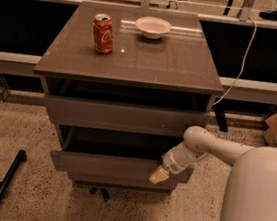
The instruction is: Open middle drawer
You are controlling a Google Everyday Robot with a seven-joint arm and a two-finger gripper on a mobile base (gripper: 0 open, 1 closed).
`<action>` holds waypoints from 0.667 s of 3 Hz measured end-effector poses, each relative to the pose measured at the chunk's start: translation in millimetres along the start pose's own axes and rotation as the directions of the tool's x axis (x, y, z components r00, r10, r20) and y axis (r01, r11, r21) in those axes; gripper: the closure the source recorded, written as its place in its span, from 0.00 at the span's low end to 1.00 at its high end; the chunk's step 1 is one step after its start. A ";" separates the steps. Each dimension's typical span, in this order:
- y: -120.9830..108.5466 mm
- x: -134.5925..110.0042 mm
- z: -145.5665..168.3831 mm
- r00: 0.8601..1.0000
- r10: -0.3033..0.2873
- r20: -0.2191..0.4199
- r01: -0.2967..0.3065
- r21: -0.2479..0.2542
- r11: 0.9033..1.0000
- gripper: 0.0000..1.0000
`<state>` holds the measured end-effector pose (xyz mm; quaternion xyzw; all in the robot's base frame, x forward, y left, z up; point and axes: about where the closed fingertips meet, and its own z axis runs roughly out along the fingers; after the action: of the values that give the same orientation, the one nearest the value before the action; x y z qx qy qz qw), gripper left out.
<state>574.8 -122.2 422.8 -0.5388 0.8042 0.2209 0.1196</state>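
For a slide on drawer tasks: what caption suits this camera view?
Gripper at the right end of the pulled-out middle drawer of a cabinet bearing a cola can and bowl.

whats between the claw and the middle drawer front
Nothing shows between them in the camera view: the cream-tipped claw appears to rest against the front of the grey-brown middle drawer, near its right end.

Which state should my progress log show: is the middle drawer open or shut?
Partly open: the middle drawer stands forward of the cabinet, dark gap above it. The gripper is at its right end.
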 end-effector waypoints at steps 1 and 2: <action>0.8 -1.4 -2.9 1.000 0.000 0.000 0.000 0.000 1.000 0.74; 0.8 -1.4 -2.9 1.000 0.000 0.000 0.000 0.000 1.000 0.96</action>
<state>574.7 -122.2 426.0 -0.5388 0.8042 0.2209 0.1196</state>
